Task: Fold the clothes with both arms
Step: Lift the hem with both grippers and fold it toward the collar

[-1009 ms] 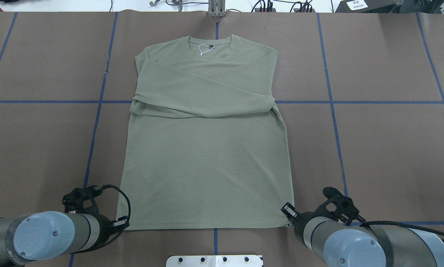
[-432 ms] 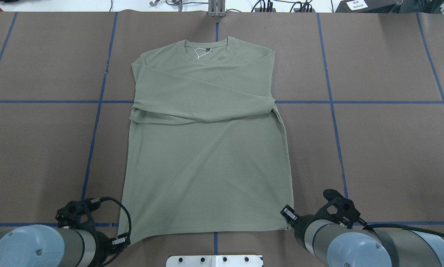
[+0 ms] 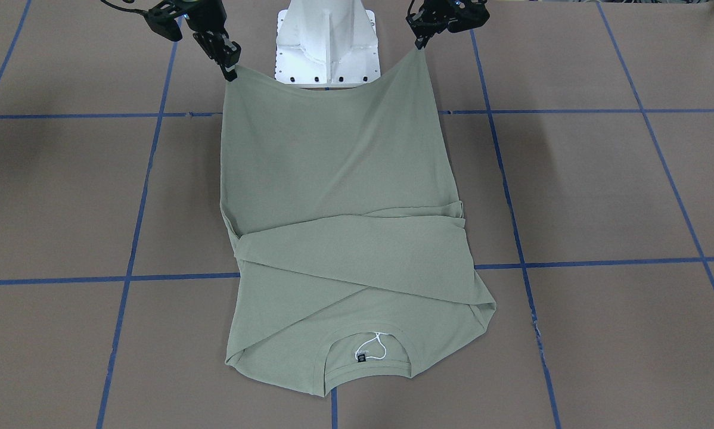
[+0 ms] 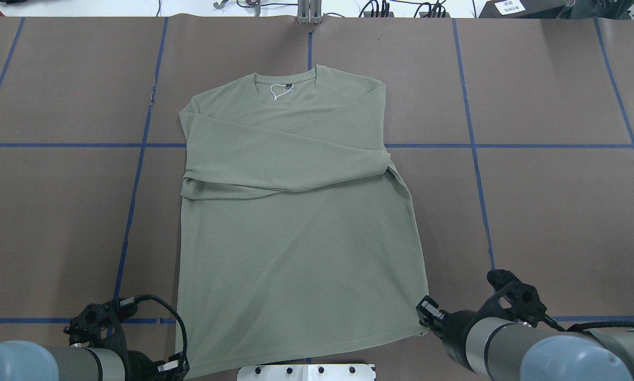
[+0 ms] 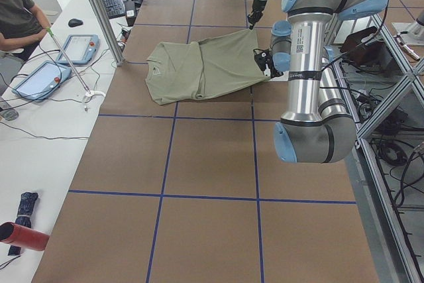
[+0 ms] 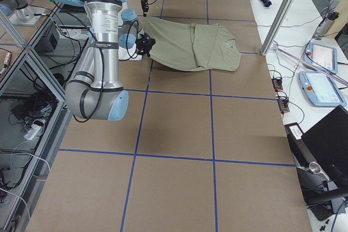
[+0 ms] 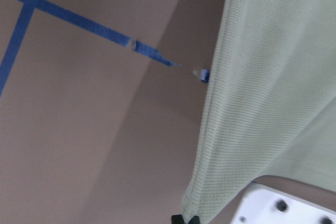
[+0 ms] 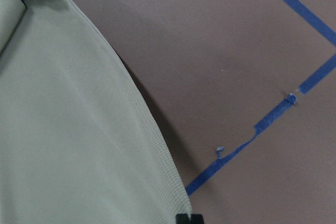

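Shirt [image 4: 296,222] pulled nearer, hem raised; left claw [image 3: 419,46], right claw [image 3: 230,72] each clamped on hem corner.

big brown surface [image 4: 560,211] marked into squares with blue tape [image 4: 534,145], white bench [image 5: 33,177] along one side, keyboard [image 5: 114,3], mouse [image 5: 75,22], blue-edged tablet [image 5: 36,79], loose cables [image 5: 46,137], slanted metal post [image 5: 101,14], red tube [image 5: 23,236] near the corner, someone seated [image 5: 18,14] in a grey tee

Left claw [image 3: 418,44] and right claw [image 3: 230,72] both aloft, each pinched closed on a shirt [image 3: 333,179] corner
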Robot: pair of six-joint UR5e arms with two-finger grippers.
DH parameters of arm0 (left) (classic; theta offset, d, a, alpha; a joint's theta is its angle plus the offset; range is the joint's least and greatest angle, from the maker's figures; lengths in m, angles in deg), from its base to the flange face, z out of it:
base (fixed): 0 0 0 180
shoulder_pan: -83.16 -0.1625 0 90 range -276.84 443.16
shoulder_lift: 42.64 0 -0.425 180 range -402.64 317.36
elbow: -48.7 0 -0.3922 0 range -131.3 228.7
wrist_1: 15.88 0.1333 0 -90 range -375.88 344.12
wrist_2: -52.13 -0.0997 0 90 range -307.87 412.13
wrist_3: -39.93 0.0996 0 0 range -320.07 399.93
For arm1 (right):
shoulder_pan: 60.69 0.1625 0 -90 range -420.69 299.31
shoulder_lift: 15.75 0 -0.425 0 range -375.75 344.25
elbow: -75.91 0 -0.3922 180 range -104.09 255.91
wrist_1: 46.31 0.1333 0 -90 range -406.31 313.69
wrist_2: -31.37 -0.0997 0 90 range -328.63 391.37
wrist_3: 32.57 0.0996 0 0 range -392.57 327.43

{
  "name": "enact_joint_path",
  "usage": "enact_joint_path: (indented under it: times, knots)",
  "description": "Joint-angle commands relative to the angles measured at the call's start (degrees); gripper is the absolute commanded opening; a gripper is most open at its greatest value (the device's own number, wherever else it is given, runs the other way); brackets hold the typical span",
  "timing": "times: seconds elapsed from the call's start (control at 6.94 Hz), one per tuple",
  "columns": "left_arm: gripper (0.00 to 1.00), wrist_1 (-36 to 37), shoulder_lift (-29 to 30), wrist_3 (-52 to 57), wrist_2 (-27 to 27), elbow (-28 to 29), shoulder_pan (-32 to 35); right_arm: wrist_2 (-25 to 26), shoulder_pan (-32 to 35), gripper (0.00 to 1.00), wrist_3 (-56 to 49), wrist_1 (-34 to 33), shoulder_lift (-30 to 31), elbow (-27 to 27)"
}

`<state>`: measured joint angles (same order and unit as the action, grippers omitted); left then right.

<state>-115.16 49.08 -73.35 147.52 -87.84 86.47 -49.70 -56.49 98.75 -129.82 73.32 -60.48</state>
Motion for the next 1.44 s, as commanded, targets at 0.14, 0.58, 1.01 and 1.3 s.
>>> enact_joint_path:
  times: [0.14,0.58,1.01,1.3]
  knots:
    - [0.00,0.05,4.58,8.65,0.23,-1.10,12.64,-13.63,17.98,0.00,-11.05,-0.16,-4.66,0.14]
    - [0.00,-0.03,12.48,25.79,0.23,11.41,27.05,-14.47,29.08,0.00,-18.99,-0.17,-21.95,19.87]
    - [0.00,-7.20,17.78,35.12,-0.03,27.59,36.04,-14.99,35.95,0.00,-26.65,2.45,-33.91,41.29]
    - [0.00,-15.29,20.68,36.37,-0.30,38.32,38.25,-20.07,40.78,0.00,-26.74,15.42,-37.90,56.70]
